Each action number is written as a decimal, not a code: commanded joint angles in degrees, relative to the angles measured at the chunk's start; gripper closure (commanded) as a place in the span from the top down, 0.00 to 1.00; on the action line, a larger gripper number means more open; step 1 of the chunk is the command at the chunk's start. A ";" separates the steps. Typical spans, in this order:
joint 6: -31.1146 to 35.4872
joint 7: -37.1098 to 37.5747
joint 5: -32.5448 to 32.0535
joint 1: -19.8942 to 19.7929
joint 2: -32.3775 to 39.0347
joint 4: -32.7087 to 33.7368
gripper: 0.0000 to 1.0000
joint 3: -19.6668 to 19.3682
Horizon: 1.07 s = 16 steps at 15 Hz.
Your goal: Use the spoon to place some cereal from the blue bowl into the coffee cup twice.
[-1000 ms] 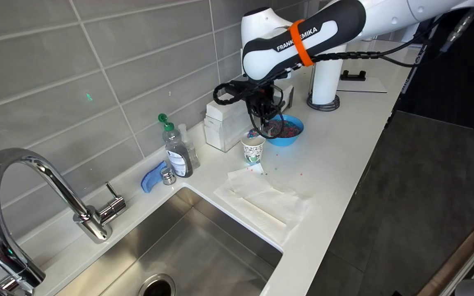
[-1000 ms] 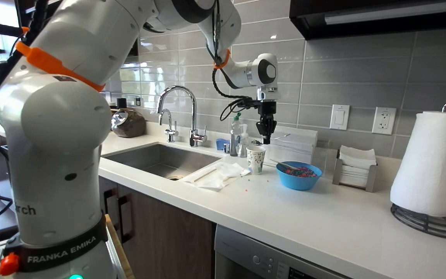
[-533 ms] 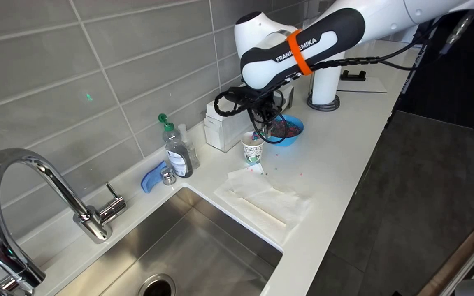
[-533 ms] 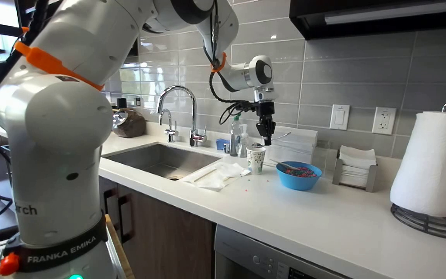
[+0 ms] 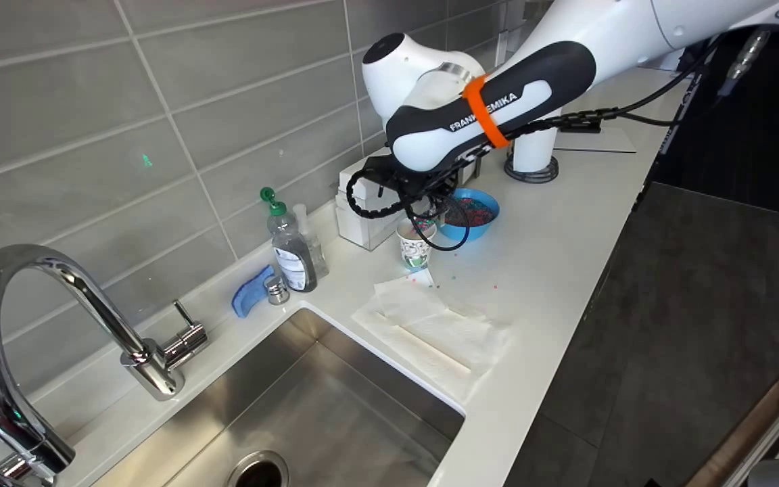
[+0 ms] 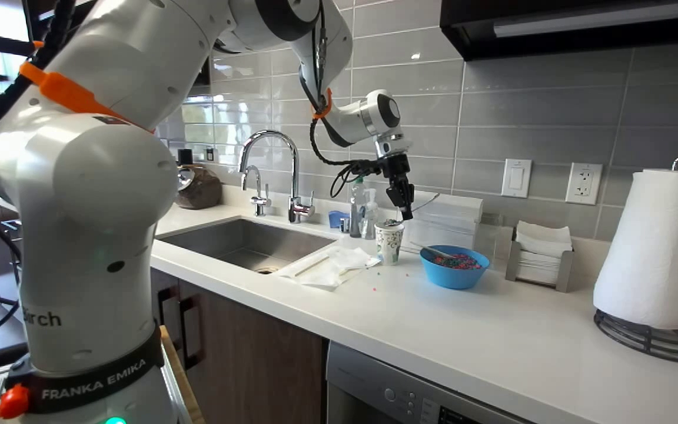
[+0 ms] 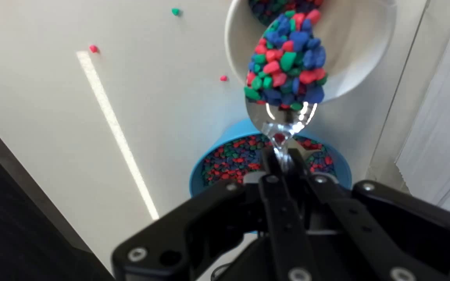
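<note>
My gripper [image 7: 282, 158] is shut on a metal spoon [image 7: 263, 113], heaped with red, green and blue cereal bits [image 7: 287, 62]. The spoon's head is over the mouth of the white coffee cup [image 7: 359, 74], which has some bits at its bottom. In both exterior views the cup [image 5: 415, 253] [image 6: 388, 246] stands upright below the gripper [image 6: 407, 214], and the arm's cables partly cover the spoon. The blue bowl [image 7: 229, 136] holds more cereal and lies beside the cup, below the gripper. It shows in both exterior views [image 5: 476, 231] [image 6: 454, 277], with a pale utensil [image 6: 431, 251] resting in it.
White boxes [image 6: 442, 221] stand behind the cup by the wall. A soap bottle [image 5: 293, 253] and blue sponge holder [image 5: 251, 291] are near the sink [image 5: 335, 412]. Paper towels [image 5: 443, 325] lie before the cup. A napkin holder [image 6: 536, 274] and paper-towel roll [image 6: 651, 253] stand beyond the bowl.
The arm has lowered slightly and the gripper has tilted from upright. The spoon's head has come down to the cup's mouth, and its handle end has risen. The cup and bowl have not moved.
</note>
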 commanded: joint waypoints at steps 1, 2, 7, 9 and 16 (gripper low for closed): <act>-1.21 3.68 -4.69 2.16 -0.21 -0.64 0.02 -0.90; -0.98 4.53 -5.99 2.57 -0.33 -0.82 0.02 -0.96; -1.69 6.97 -10.47 3.71 -0.22 -0.86 0.02 -0.57; -2.05 8.00 -12.09 4.24 -0.23 -1.10 0.02 -0.50; -3.72 12.65 -20.17 5.68 -0.40 -2.34 0.02 0.54</act>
